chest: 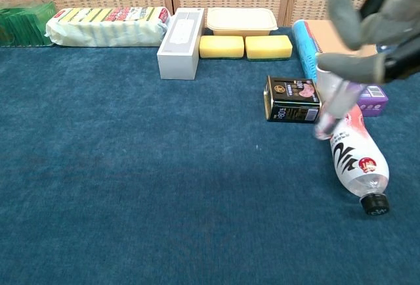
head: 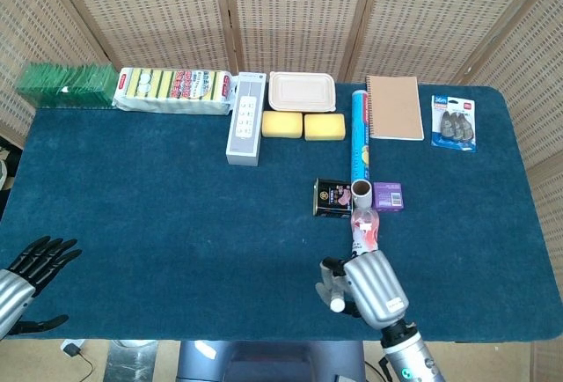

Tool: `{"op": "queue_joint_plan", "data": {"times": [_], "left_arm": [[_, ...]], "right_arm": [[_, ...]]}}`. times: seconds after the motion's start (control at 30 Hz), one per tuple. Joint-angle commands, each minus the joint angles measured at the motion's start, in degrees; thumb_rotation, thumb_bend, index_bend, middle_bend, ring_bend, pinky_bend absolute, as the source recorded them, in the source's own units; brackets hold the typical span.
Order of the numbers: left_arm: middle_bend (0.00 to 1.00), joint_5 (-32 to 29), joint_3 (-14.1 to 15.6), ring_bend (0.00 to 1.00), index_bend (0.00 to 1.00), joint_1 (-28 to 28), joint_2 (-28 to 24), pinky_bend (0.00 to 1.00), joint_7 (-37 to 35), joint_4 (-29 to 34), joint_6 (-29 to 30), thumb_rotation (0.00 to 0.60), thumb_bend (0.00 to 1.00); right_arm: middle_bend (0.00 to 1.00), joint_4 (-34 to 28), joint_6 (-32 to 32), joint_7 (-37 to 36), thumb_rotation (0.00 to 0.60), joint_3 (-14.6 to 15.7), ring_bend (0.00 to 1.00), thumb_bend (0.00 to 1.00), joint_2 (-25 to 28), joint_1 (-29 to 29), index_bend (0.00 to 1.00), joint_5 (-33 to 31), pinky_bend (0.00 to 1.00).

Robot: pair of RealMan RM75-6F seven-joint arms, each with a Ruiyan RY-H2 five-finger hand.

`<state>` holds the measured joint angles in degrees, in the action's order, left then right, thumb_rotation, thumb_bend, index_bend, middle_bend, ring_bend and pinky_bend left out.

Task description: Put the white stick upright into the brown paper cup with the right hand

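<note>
Curled around the white stick [head: 336, 304], pinching it in the fingers [chest: 346, 17] of the right hand [head: 369, 287], with the stick's lower end hanging blurred below the palm in the chest view [chest: 327, 117] and its tip poking out to the left in the head view; raised off the blue table [head: 176, 224], just near of the fallen drink bottle [chest: 354, 153] and covering that bottle's near part from above. Judged as the carrying step, stick in hand and not yet over the target. Further out, the brown paper cup [head: 361, 192] standing upright with its mouth open, wedged between the black tin [head: 331, 197] on its left and the purple box [head: 388, 195] on its right, the bottle's base touching or just beside it. Calling next for a move toward the far side above the bottle, a turn of the stick to vertical, and a clean descent into the narrow mouth without knocking the cup. Far left at the near edge, the left hand [head: 35, 263] idle, fingers spread, holding nothing
</note>
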<state>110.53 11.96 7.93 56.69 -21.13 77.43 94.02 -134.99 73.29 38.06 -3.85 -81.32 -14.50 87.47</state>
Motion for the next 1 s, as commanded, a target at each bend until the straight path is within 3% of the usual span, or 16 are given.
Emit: {"op": "queue_joint_plan", "data": {"times": [0.03,0.1,0.17,0.23,0.27,0.33,0.37,0.47,0.63,1.0], "left_arm": [[0.05,0.67,0.44,0.0,0.04,0.14,-0.23,0.0,0.72,0.47,-0.3,0.55,0.08],[0.05,1.59,0.76,0.0,0.04,-0.09,-0.36,0.0,-0.03,-0.12,0.95,0.548,0.08],[0.05,0.82,0.45,0.0,0.04,-0.49,-0.29,0.0,-1.29,-1.09,1.95,0.548,0.08],[0.05,-0.43,-0.07,0.0,0.04,-0.35,-0.06,0.0,-1.86,-1.3,1.44,0.548,0.08],[0.05,-0.68,-0.21,0.0,0.04,-0.21,-0.02,0.0,-1.83,-1.14,1.15,0.546,0.08],[0.05,-0.42,-0.11,0.0,0.04,-0.13,-0.07,0.0,-1.69,-1.0,1.09,0.553,0.08],[0.05,0.18,0.12,0.0,0.04,-0.15,-0.18,0.0,-1.74,-1.04,1.43,0.553,0.08],[0.05,1.56,0.39,0.0,0.04,-0.58,-0.17,0.0,-3.13,-2.3,3.89,0.556,0.08],[0.05,0.29,0.08,0.0,0.04,-0.24,0.17,0.0,-2.15,-1.92,1.99,0.553,0.08],[0.05,0.06,0.06,0.0,0.04,0.5,0.13,0.0,-2.73,-1.74,0.92,0.551,0.08]], "right_arm": [[0.98,0.0,0.65,10.73,0.6,-6.56,1.0,0.42,-10.85,-4.43,0.79,-10.35,1.0],[0.98,0.0,1.06,13.03,0.6,-3.91,1.0,0.42,-10.1,-4.03,0.79,-9.12,1.0],[0.98,0.0,1.16,11.91,0.6,0.29,1.0,0.42,-7.42,-2.8,0.79,-4.07,1.0],[0.98,0.0,2.61,9.7,0.6,-2.29,1.0,0.42,-6.44,-2.89,0.79,-4.1,1.0],[0.98,0.0,4.18,9.88,0.6,-6.72,1.0,0.42,-7.58,-3.62,0.8,-8.12,1.0],[0.98,0.0,4.57,10.21,0.6,-10.02,1.0,0.42,-9.24,-4.92,0.8,-13.15,1.0],[0.98,0.0,3.79,10.73,0.6,-10.83,1.0,0.42,-9.7,-5.97,0.8,-15.39,1.0],[0.98,0.0,1.25,13.06,0.6,-6.99,1.0,0.42,-8.56,-7.28,0.8,-13.88,1.0],[0.98,1.74,4.93,14.93,0.6,-15.0,1.0,0.42,-11.94,-10.24,0.8,-21.68,1.0],[0.98,7.87,5.2,14.23,0.6,-22.96,1.0,0.42,-12.38,-16.49,0.8,-32.23,1.0]]}}
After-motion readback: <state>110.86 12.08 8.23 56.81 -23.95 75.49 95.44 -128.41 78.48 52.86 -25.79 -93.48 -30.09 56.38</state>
